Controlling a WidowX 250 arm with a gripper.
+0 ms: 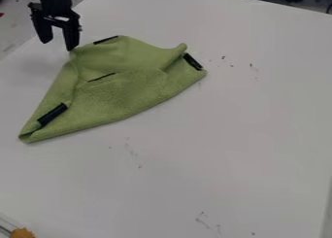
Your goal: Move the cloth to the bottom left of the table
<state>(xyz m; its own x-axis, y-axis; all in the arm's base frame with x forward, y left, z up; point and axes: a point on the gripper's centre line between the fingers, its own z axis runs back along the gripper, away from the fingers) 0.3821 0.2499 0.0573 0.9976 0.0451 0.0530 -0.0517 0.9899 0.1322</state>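
Observation:
The black gripper [57, 43] hangs at the upper left, its two fingers spread apart with nothing between them. Its right fingertip is close to the upper left corner of the green cloth; whether they touch, I cannot tell. The cloth [120, 96] lies rumpled and partly folded on the white table [240, 140], from the left side to the upper middle. Black strips mark several places on it, and one pointed corner reaches toward the left edge of the view.
An orange-yellow object [22, 233] is at the bottom left corner, beside the table's edge. Small dark marks dot the tabletop. Dark items lie beyond the table's far edge at the top right.

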